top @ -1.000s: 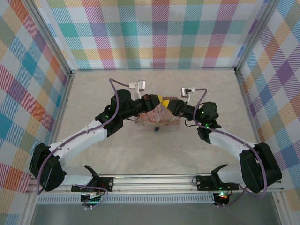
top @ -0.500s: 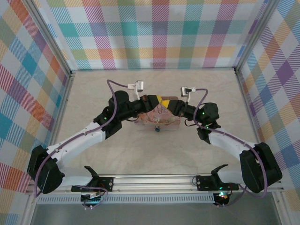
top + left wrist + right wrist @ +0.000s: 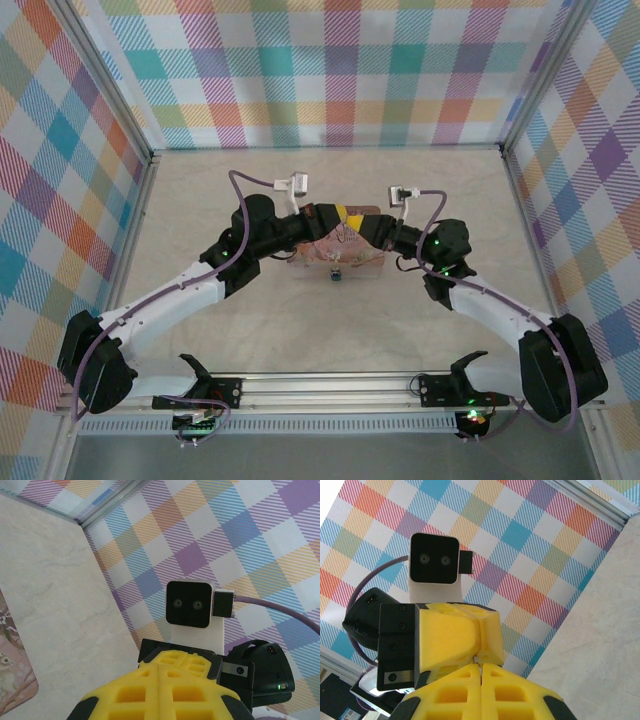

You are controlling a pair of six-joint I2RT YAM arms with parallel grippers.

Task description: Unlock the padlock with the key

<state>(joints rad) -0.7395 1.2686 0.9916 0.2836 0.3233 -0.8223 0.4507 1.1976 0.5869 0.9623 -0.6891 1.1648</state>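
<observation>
While both pairs of jaws are pressed shut, meeting tip to tip above the pink illustrated rectangular tin box, I cannot tell whether a key sits between them. The tiny dark-grey metal padlock sits at the tin's near long edge, toward the arm bases from the jaws and lower. The tin's long axis runs left to right on the pale tabletop. The left arm and right arm look about equally near.

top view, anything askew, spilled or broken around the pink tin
Nothing stands out: the pink tin lies flat mid-table with the padlock at its near edge, and the left end effector and right end effector meet above it, both shut.
</observation>
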